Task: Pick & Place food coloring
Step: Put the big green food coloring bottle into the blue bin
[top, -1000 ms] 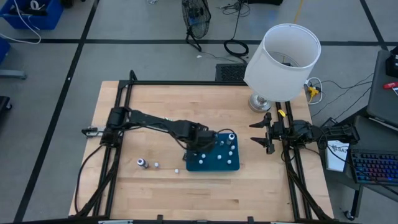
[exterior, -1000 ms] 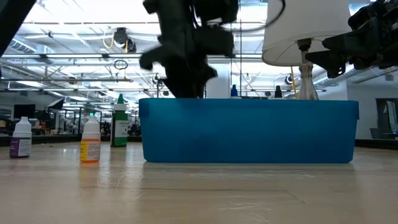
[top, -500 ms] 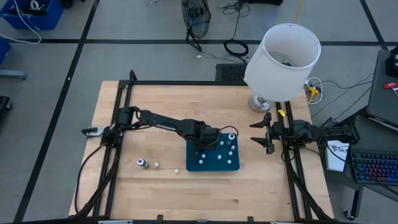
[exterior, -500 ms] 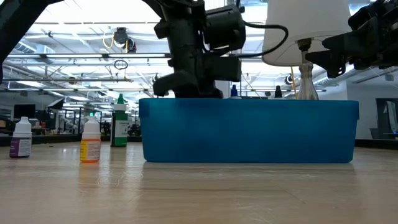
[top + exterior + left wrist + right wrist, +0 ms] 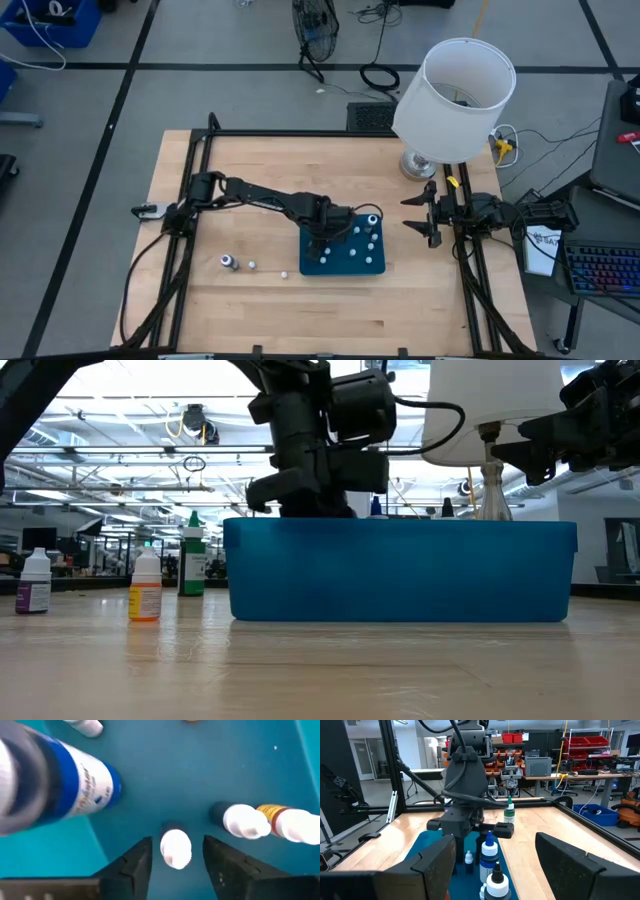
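Three white-capped food coloring bottles outside tray

Overhead, table-level, two wrist views; shared teal tray.

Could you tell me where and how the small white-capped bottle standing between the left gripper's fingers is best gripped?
Grip the small white-capped bottle by its cap and neck, coming straight down from above. It stands upright in the teal rectangular tray, and the open left gripper already straddles it. A neighbouring white-capped bottle is close by, so a narrow vertical approach seems safest.
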You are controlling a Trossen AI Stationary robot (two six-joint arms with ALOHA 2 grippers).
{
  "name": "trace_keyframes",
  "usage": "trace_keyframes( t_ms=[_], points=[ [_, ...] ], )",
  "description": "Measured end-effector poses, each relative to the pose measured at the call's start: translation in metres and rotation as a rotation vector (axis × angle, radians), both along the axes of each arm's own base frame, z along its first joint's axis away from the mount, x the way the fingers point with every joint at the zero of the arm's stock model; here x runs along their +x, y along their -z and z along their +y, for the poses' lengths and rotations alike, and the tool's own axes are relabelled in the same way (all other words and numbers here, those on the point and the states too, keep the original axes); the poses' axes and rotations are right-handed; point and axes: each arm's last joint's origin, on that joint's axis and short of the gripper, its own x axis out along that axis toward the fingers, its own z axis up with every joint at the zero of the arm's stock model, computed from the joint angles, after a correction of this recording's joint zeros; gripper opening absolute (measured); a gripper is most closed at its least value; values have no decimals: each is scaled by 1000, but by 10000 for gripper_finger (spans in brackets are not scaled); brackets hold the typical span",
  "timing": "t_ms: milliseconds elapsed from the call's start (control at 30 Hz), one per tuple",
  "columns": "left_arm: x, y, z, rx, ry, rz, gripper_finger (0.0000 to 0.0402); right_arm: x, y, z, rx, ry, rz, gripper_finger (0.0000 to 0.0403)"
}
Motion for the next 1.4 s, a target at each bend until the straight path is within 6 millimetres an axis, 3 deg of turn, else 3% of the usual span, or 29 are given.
trace_keyframes(
  t_ms=[200,367,500,667,800,933,1067,1400],
  points=[
    [4,-11,0,1,-15,-6,211,0,0,0,0,0,0,263],
    [4,-40,3,30,-74,51,224,0,0,0,0,0,0,263],
    [-2,-69,18,25,-135,37,226,0,0,0,0,0,-1,263],
    [-32,-99,40,-47,-195,-19,227,0,0,0,0,0,0,263],
    [-73,-115,53,-49,-281,-68,227,0,0,0,0,0,0,263],
    [-118,-109,65,46,-440,-85,227,0,0,0,0,0,0,263],
    [-147,-96,72,98,-540,-112,227,0,0,0,0,0,0,263],
    [-168,-81,80,106,-585,15,228,0,0,0,0,0,0,263]
  ],
)
